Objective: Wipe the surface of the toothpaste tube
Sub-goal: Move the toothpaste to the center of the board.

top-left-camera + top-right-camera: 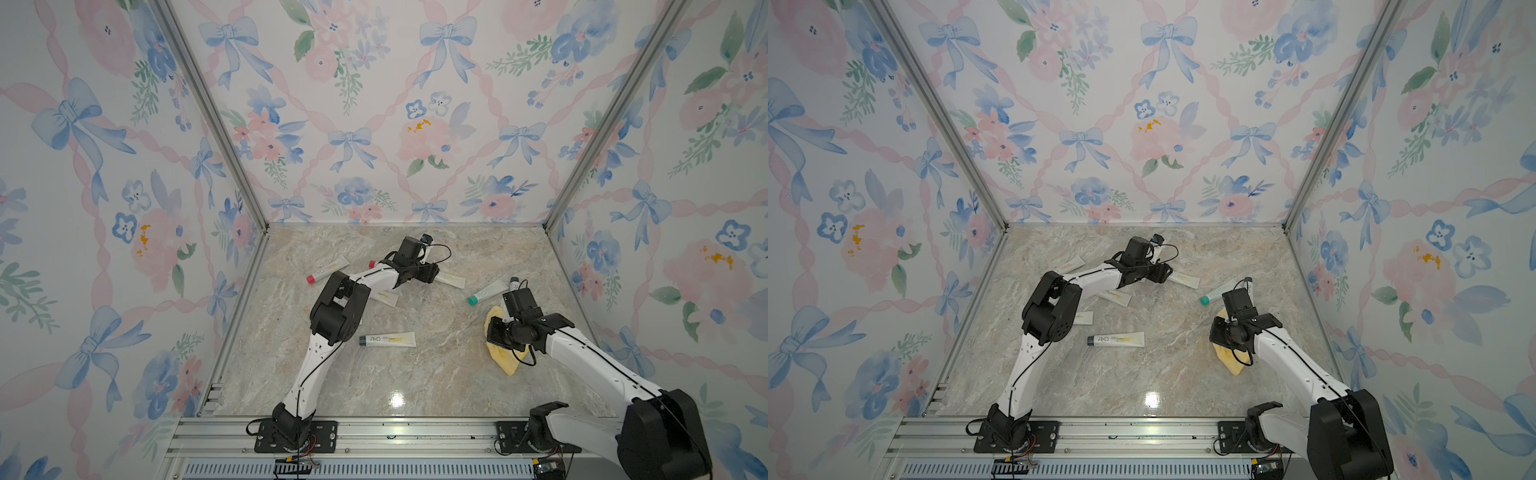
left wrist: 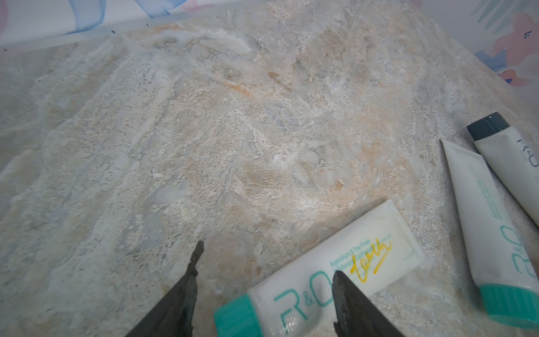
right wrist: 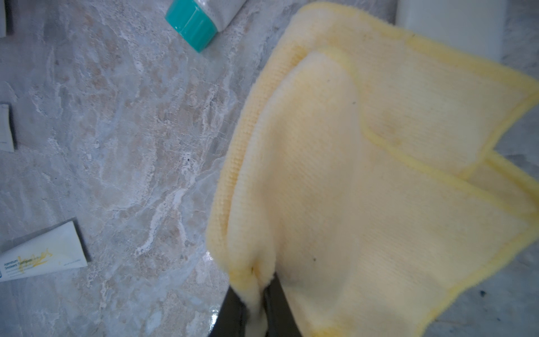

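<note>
Floral wallpaper walls (image 1: 374, 124) enclose a marble-patterned bench (image 1: 415, 374) strewn with small white tubes. Both top views: left arm (image 1: 365, 282) stretched to the far middle of the bench, its jaws low over one toothpaste tube (image 1: 452, 281), of which only the flat end shows beyond them. The right arm (image 1: 582, 353) is at the right side and carries a yellow cloth (image 1: 505, 359) that hangs toward the bench, well apart from that tube. Other stock: red-capped tube (image 1: 327, 270) far left, dark-capped tube (image 1: 387, 340) alone at centre, teal-capped tube (image 1: 486, 293) just beyond the cloth. Left wrist view: left jaws spread, nothing clamped. The toothpaste tube (image 2: 335, 268), with teal cap and yellow scribble on its face, lies flat with its cap end between the jaws. Whether the jaws are down at tube height cannot be told. This reads as a straddle ahead of a grasp, likely to lift or steady the tube for wiping. Right wrist view: right jaws pinching a gathered corner of the yellow cloth (image 3: 364, 175), the rest hanging loose as a broad wiping face, probably held ready for the scribbled surface.
</note>
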### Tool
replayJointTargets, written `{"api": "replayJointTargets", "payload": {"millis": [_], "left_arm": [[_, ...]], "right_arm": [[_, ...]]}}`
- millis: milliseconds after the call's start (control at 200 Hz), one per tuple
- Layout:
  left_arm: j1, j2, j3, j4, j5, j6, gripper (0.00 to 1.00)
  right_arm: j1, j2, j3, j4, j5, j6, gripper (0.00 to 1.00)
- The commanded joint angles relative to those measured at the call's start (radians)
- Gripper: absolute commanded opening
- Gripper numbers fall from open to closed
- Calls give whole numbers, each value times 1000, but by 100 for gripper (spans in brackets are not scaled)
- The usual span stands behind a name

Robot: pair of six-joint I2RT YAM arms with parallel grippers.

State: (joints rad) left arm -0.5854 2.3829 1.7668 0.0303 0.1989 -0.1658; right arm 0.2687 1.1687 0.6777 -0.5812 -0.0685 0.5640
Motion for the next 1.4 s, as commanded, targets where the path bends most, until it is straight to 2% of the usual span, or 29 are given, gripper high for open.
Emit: {"api": "replayJointTargets", "payload": {"millis": [0,295,510,670,795,1095,1200,1395], "left_arm": [[-2,32,24,-16,57,-13,74],[-17,-7,-58,-15,82,-9,70],[-62,-61,-165,-16,26,20,64],[-86,-68,-190,-16,-19,39,59],[-90,-58,-178,-16,-39,45,52],[-97,-52,-176,-17,-53,55,24],[-97,-85,-215,-16,-50,51,20],[-114,-209,-353,8,-62,48,19]], "right_arm": [[-9,-17,-19,-25,-1,-14,13],[-11,-20,-29,-19,-5,-12,13],[-11,-15,-31,-9,-9,-10,13],[-10,-16,-36,-5,-11,-10,13],[-11,-22,-38,-6,-12,-11,13],[-12,-25,-36,-9,-11,-10,13],[-13,-21,-35,-8,-11,-10,13],[-11,1,-37,8,-14,-12,13]]}}
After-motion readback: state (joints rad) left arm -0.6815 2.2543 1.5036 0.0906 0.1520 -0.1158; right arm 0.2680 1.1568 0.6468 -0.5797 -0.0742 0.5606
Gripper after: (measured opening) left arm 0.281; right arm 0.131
